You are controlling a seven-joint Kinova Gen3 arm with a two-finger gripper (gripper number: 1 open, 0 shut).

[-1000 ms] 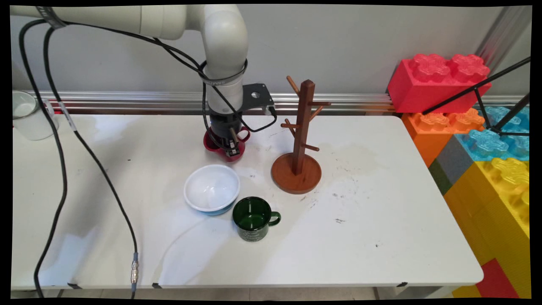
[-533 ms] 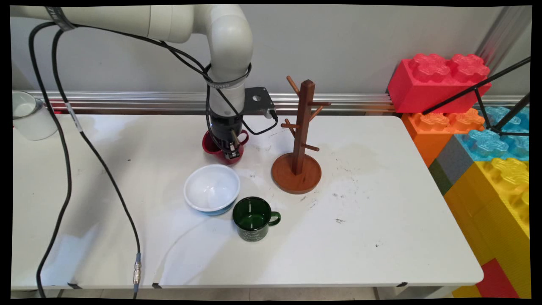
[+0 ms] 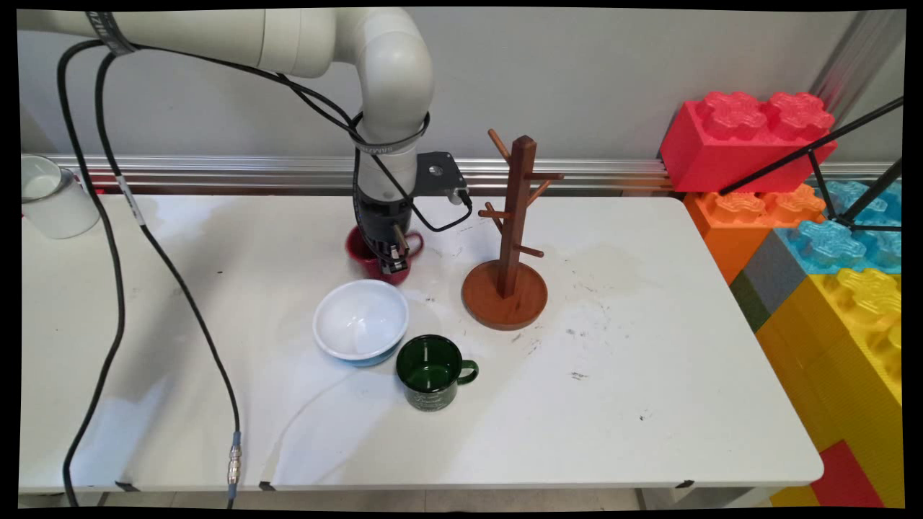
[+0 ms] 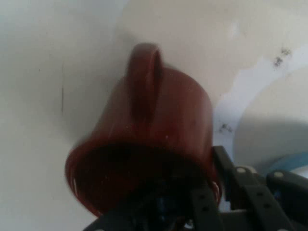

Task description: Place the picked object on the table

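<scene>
Where the arm drops near the table's far middle, the red mug [image 3: 369, 254] is found in the gripper [image 3: 393, 264], just behind the white bowl [image 3: 360, 321] and left of the wooden mug tree [image 3: 507, 290].

- Grip: in the hand view, one black finger [image 4: 240, 185] is seen pressed against the outside of the red mug [image 4: 159, 134] at its rim. The other is lost in the dark of the mouth. The gripper [image 4: 202, 195] is judged to be clamped on the mug's wall.
- Pose of mug: tipped in the hand view, with the mouth turned toward the camera and the handle pointing away over the table [image 4: 43, 72]. Whether its base touches the table cannot be told from either view.
- Handle: free, not hooked on anything. All pegs of the mug tree are seen bare, and the mug is held apart from it.
- Bowl: upright and nothing seen inside. Its rim [image 4: 240, 91] is seen just beside the mug in the hand view.
- Green mug [image 3: 431, 371]: upright on the table [image 3: 649, 346], just in front of the bowl, handle to the picture's right, untouched.
- Further out: a white cup [image 3: 49, 196] at the far left edge. Large coloured blocks [image 3: 750, 133] are stacked off the right end. Black cables [image 3: 108, 238] are draped from the arm across the left side.
</scene>
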